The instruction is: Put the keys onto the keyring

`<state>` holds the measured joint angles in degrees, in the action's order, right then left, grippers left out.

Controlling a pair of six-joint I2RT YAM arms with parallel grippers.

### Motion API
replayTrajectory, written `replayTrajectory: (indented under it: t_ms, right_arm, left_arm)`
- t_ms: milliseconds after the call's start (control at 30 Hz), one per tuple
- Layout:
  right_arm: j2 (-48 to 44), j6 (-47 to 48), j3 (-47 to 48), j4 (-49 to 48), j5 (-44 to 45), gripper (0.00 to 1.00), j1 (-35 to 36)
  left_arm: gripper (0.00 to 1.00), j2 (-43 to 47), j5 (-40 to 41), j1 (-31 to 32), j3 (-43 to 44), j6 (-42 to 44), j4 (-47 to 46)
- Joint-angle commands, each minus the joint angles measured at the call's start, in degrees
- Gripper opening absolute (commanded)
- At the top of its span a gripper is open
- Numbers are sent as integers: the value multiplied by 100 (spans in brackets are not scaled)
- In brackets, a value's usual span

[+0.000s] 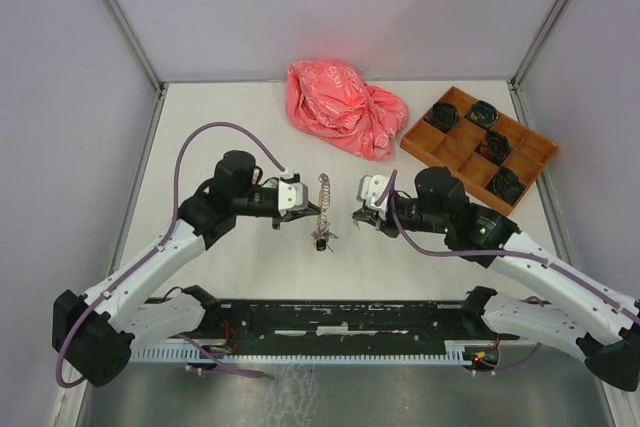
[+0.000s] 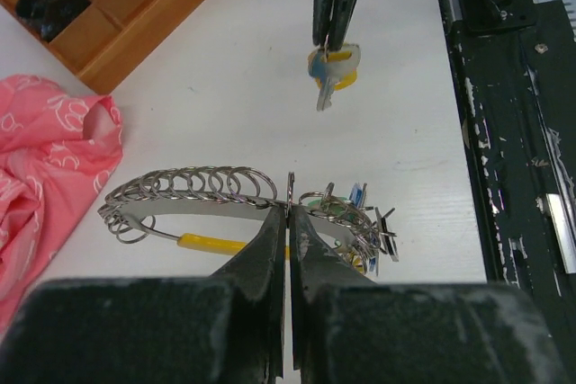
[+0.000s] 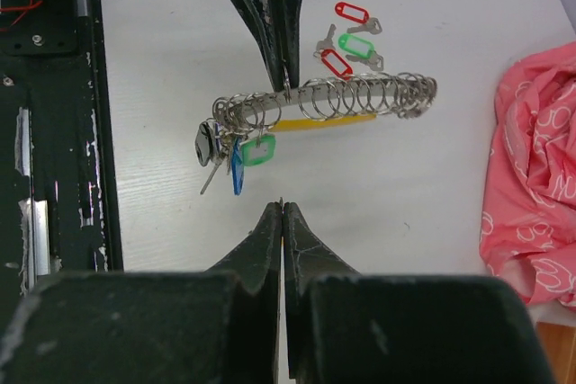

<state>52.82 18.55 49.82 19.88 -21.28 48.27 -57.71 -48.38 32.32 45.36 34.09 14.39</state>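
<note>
The keyring [image 2: 193,184] is a large silver ring with a yellow sleeve and many small loops, held well above the table. My left gripper [image 2: 289,209] is shut on its wire. In the right wrist view, the keyring [image 3: 360,94] carries several keys at one end, among them a green-tagged key [image 3: 258,150]. Opposite, my right gripper [image 3: 283,207] is shut on a yellow-tagged key [image 2: 333,74], a short way from the ring. Three loose keys with red and green tags [image 3: 351,42] lie on the table beyond the ring. From above, the keyring [image 1: 323,190] hangs between both grippers.
A crumpled pink bag [image 1: 345,107] lies at the back centre. At the back right stands a wooden compartment tray [image 1: 440,147] with dark items in several cells. The black base rail [image 1: 330,317] runs along the near edge.
</note>
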Motion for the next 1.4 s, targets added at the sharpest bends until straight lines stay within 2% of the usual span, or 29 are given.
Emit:
replayTrajectory:
  t_ms: [0,367,633,833,1367]
  right_arm:
    - [118,581,277,-195,-466,1,24]
    - [133,690,-137,-1194,-596,1,88]
    - [328,1024,-223,-1254,-457,1,290]
    - [568,1149,-250,-1190,-347,1,388]
    - [524,1227,-491,-1488,-15,1,480]
  left_arm:
    - [3,-163,87,342,505,1105,118]
    - [3,177,577,638,98,1224,-192]
    - [3,291,900,765,-206,916,-515]
    - [3,251,787,776,-350,550,-785]
    - [3,157,745,839,-353,485,-782]
